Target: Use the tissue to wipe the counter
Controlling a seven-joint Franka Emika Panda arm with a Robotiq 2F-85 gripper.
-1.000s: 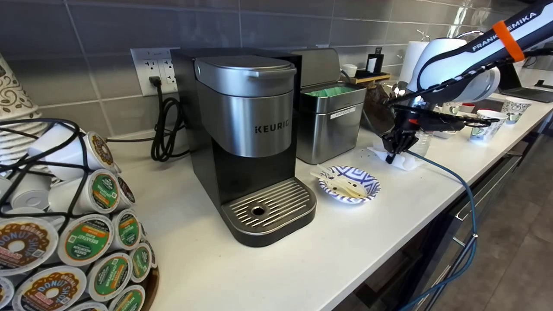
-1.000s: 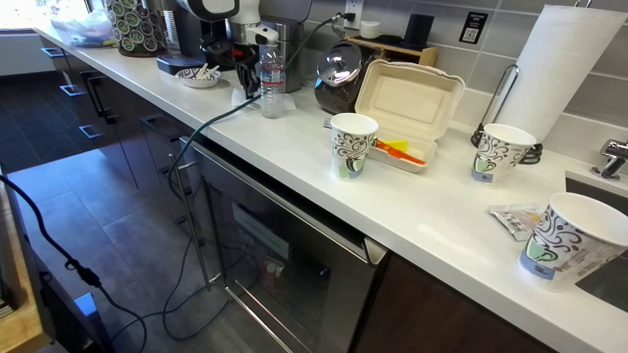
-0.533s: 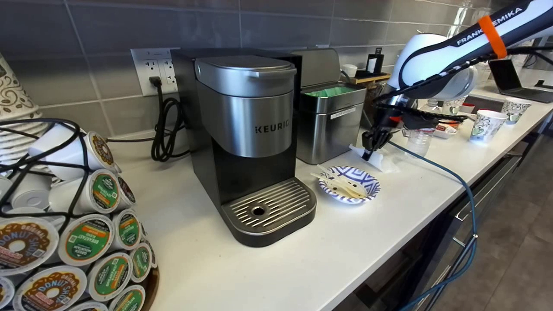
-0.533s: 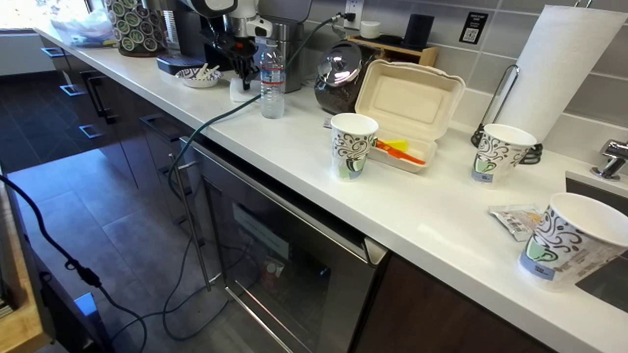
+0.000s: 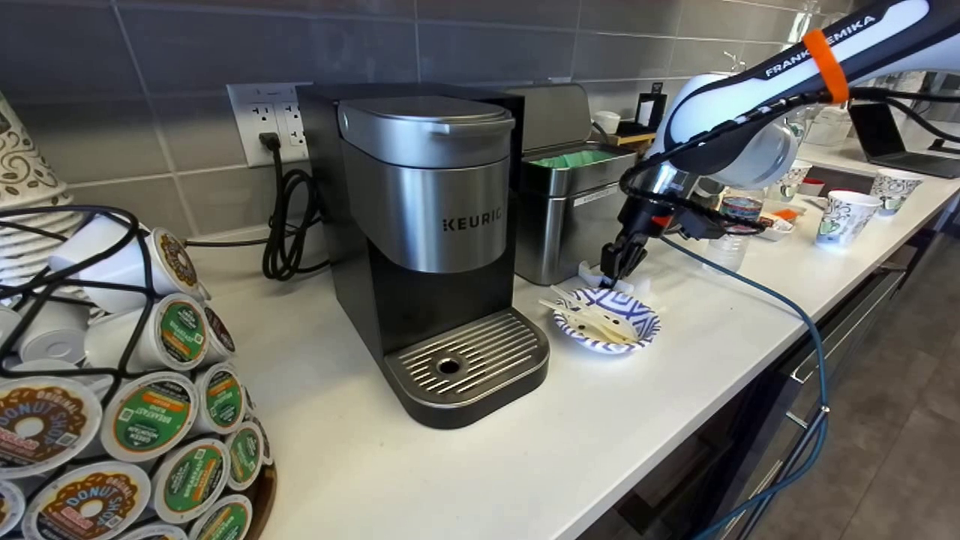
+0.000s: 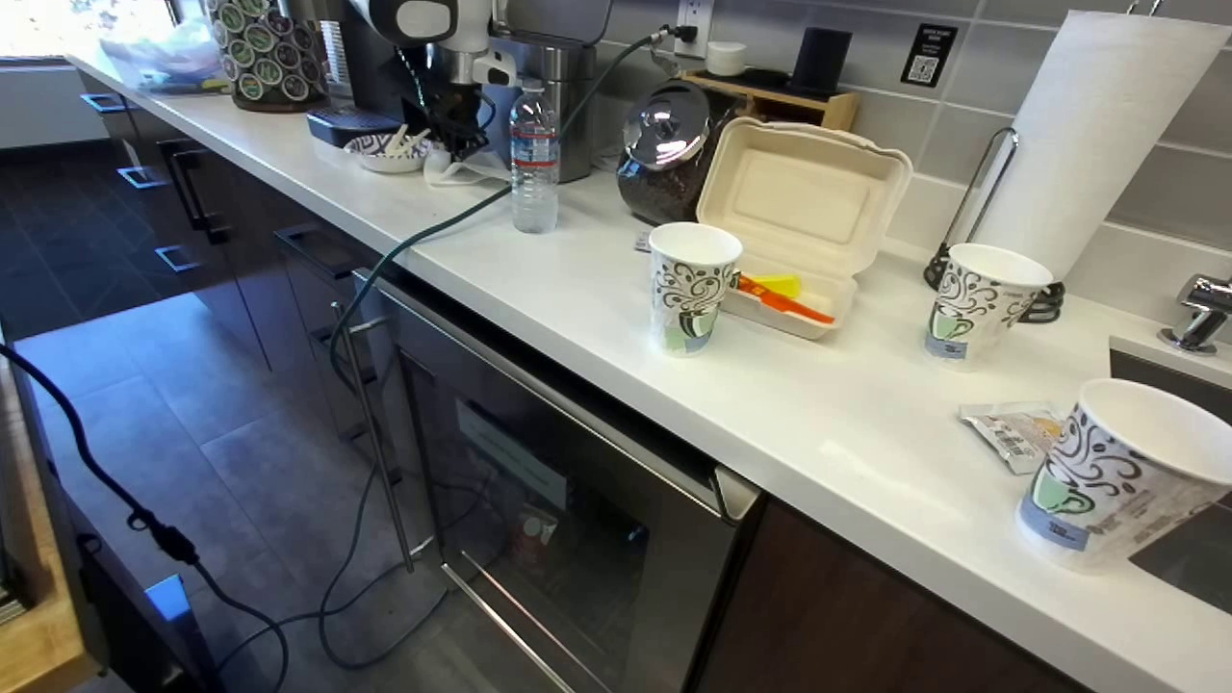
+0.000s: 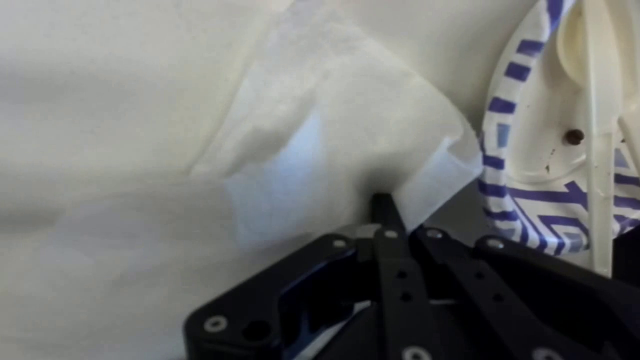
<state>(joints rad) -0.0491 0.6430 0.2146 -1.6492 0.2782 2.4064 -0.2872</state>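
The white tissue (image 5: 639,286) is crumpled on the white counter (image 5: 465,472), next to the round blue-and-white plate (image 5: 646,330). My gripper (image 5: 611,279) points down and is shut on the tissue, its fingertips low at the counter right behind the plate. In an exterior view the tissue (image 6: 467,173) spreads out beside the gripper (image 6: 452,152). In the wrist view the tissue (image 7: 360,110) fans out from the fingertips (image 7: 397,215), and its edge meets the plate's rim (image 7: 501,106). Part of the tissue between the fingers is hidden.
The coffee maker (image 5: 435,202) and the metal bin (image 5: 574,217) stand by the plate. A water bottle (image 6: 535,164) stands close to the gripper. A blue cable (image 6: 423,234) crosses the counter's edge. Cups (image 6: 688,289) and an open food box (image 6: 808,192) stand farther along.
My gripper has slid along the counter with the tissue, toward the coffee maker and the plate, away from the bottle. The tissue now bunches against the plate. Other things have not moved.
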